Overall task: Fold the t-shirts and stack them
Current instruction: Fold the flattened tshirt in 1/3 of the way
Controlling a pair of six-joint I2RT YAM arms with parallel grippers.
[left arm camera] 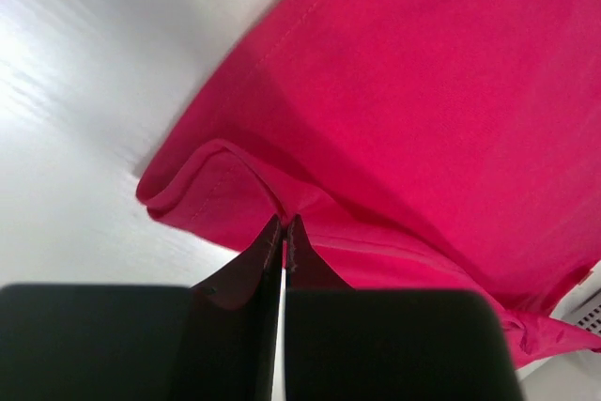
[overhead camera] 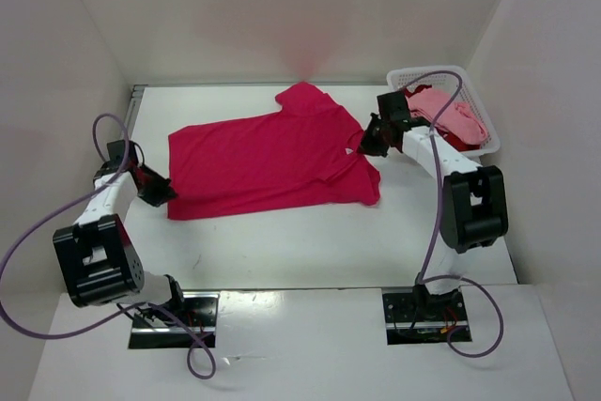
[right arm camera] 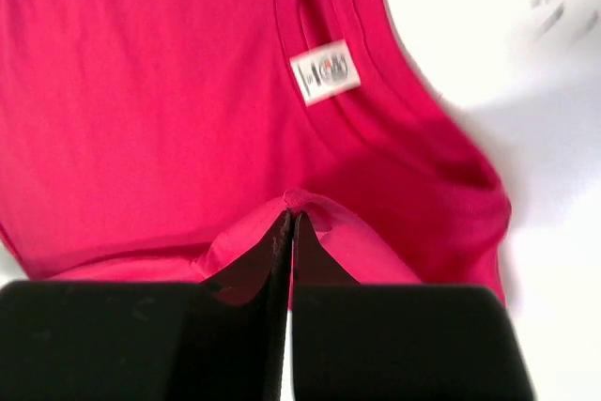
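The bright magenta-pink t-shirt [overhead camera: 268, 157] lies spread across the table's middle, hem at the left, collar at the right. My left gripper [overhead camera: 165, 191] is shut on its hem at the near left corner; in the left wrist view the fabric [left arm camera: 423, 110] bunches up at the closed fingertips [left arm camera: 285, 220]. My right gripper [overhead camera: 364, 149] is shut on a pinch of the shirt near the collar; the right wrist view shows the cloth [right arm camera: 141, 91] tented at the closed tips [right arm camera: 290, 214], below a white neck label [right arm camera: 325, 71]. A light pink t-shirt [overhead camera: 449, 112] and a dark red one [overhead camera: 454, 141] lie in the basket.
A white perforated basket [overhead camera: 417, 75] stands at the back right, just behind my right arm. White walls enclose the table on the left, back and right. Purple cables loop from both arms.
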